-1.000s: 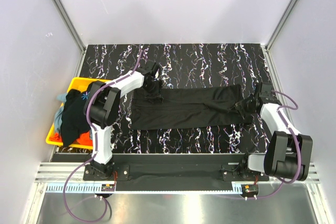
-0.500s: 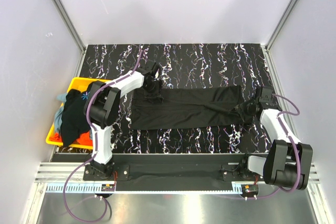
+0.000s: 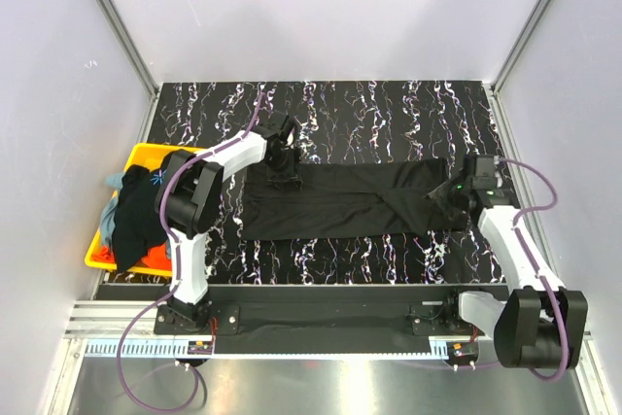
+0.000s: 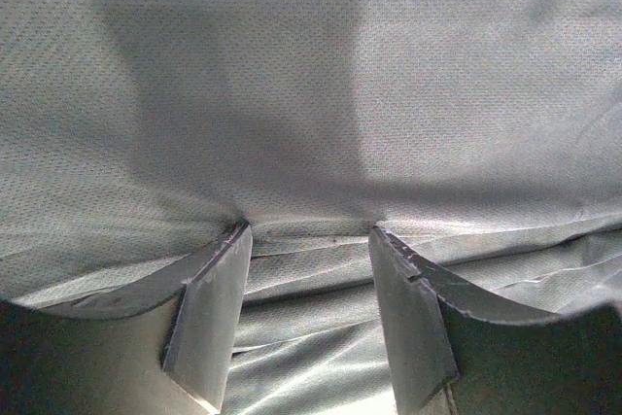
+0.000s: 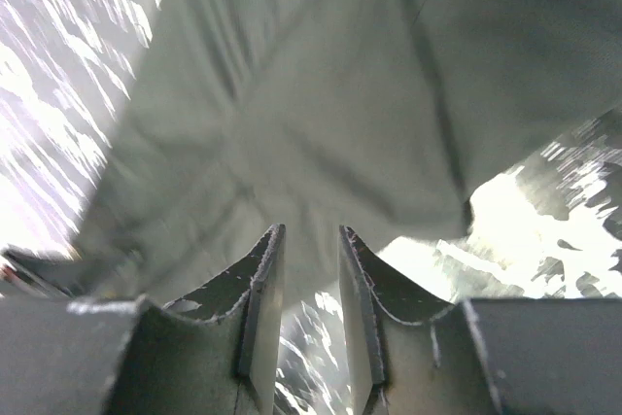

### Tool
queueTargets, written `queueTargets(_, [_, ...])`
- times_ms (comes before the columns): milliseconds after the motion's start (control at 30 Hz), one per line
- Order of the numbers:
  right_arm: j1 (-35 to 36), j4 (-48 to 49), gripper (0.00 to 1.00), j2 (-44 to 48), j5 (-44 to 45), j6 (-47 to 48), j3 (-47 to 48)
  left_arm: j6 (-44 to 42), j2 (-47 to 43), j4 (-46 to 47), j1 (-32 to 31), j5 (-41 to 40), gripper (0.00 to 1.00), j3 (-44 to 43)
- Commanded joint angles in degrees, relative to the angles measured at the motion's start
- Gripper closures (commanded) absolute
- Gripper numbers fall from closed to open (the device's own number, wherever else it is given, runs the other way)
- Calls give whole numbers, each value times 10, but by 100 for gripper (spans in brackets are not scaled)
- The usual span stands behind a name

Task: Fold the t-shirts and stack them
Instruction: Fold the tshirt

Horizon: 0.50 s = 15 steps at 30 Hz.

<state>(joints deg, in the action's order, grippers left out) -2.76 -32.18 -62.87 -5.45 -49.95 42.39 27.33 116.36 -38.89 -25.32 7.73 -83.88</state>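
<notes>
Plain black cloth t-shirt (image 3: 340,203) lies folded lengthwise across the black marbled table (image 3: 389,114).
Left gripper (image 3: 284,174), jaws spread, presses it near its left end; right gripper (image 3: 449,193), at its right end, stands slightly parted, gripping nothing.

The black t-shirt (image 3: 340,203) lay in a long flat band on the table (image 3: 389,114), my left gripper (image 3: 284,178) at its left end, my right gripper (image 3: 451,193) at its right end.
</notes>
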Motion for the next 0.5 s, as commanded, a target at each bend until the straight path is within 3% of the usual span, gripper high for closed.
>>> queueTargets(0, [64, 5, 64, -12, 37, -26, -24, 11, -5, 1, 5, -15, 41, -12])
queueTargets(267, [164, 44, 69, -42, 75, -22, -36, 6, -46, -6, 5, -3, 40, -29])
queueTargets(467, [228, 55, 74, -144, 96, 14, -6, 1, -36, -3, 4, 20, 40, -37])
